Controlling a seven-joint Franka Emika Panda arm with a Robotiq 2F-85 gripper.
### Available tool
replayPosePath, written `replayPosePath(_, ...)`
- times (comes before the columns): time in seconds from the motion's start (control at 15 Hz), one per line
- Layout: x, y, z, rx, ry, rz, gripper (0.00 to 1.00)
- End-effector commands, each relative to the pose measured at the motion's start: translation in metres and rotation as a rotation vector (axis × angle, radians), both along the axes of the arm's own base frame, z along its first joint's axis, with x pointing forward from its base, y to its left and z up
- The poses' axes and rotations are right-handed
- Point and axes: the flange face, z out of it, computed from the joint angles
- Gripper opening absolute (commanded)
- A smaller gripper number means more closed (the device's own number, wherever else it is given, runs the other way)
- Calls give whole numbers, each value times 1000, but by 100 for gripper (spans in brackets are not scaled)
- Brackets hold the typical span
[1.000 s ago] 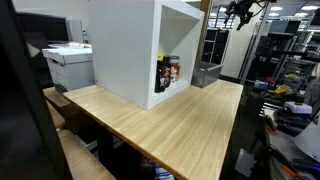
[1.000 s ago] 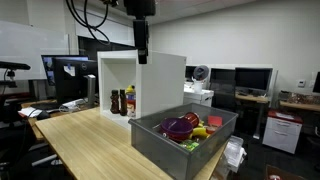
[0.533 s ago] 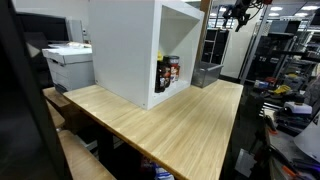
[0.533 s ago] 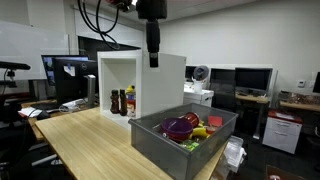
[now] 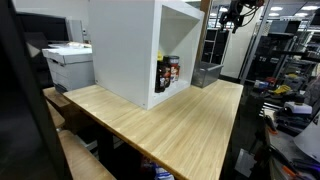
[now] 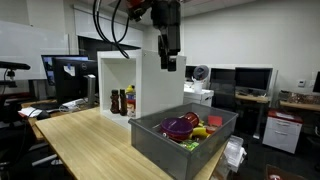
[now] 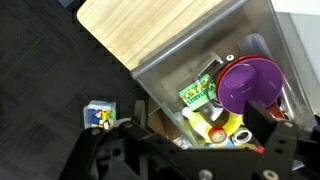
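Overhead, with the end effector (image 6: 168, 64) hanging well above the grey bin (image 6: 158, 150), clear of its rim and touching nothing. Points straight down in both exterior views, dark in front of the white cabinet (image 6: 155, 95). Holds its fingers (image 7: 268, 125) spread apart in the wrist view, one toward each side of the lower edge, with nothing gripped between them.

Sits, as for the grey bin, at the end of the wooden surface (image 6: 80, 132), just beside the closed side wall of the white cabinet and close to the edge of the surface. Filled with a jumble: a purple bowl (image 7: 248, 82) lying toward one wall, a green packet (image 7: 200, 95) just beside it, and yellow rings (image 7: 228, 128) a little lower in the wrist view, next to the dark finger. Shows from the side, in an exterior view, as the purple bowl among smaller bright pieces (image 6: 203, 130), all at or below the rim and too small to name further.

Stands open at the front, as for the white cabinet, with a few bottles (image 6: 122, 102) upright on its floor, its closed side wall just beside the grey bin. Seen from another side in an exterior view too, with the bottles in the open front and the grey bin beyond, at the far end of the surface. Joined there by a pale box (image 5: 68, 62) near the back of the cabinet. Down past the edge of the surface in the wrist view, a small colourful box (image 7: 99, 115) on the dark floor (image 7: 40, 90), apart from the grey bin.
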Motion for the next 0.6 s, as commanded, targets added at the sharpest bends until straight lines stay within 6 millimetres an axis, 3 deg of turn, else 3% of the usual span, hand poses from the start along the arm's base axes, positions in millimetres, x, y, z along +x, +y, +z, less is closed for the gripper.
replayPosePath(0.0,20,-7,-7,-36,55,104,100)
replayPosePath(0.53,65,-4,-22,-108,121,264,100)
